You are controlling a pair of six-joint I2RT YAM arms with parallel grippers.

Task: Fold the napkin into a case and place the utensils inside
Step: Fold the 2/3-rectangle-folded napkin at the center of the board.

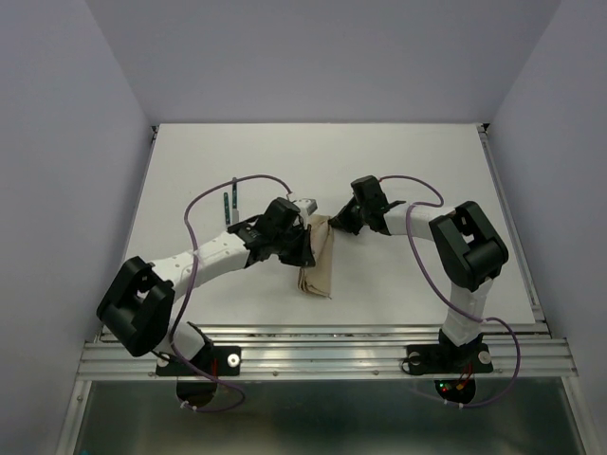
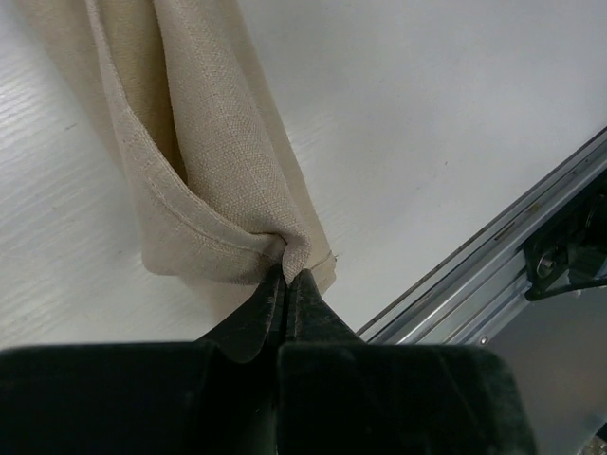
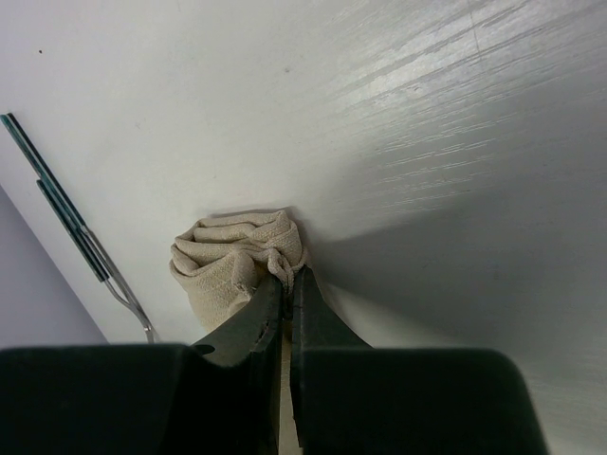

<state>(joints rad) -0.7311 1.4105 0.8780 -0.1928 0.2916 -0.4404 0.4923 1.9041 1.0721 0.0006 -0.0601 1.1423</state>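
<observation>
You have the napkin folded down to a narrow, layered oblong near the middle of the table, between the two arms. It runs from the near edge toward the back. That puts the folding part well along, by my reading, though the strip is not yet a tidy case.

Your left gripper is clenched partway along the napkin, its jaws pinching a corner of cloth where a hemmed flap crosses the strip. The flap looks like the mouth of a pocket, but I cannot tell from here whether it opens cleanly. The near end lies close to the metal rail at the table's edge.

Your right gripper is clenched on the far end, where the cloth is bunched into a crumpled wad rather than lying flat. Expect to smooth or re-lay that end before the pocket will take anything.

The utensils are untouched. They lie bare on the table, well apart from the napkin and just behind your left arm, with their slim dark green handles side by side and a bit of silver metal showing at one end.

So the whole placing step is left. Finish shaping the case and let go of the cloth. Then pick up each piece and slide it in.
</observation>
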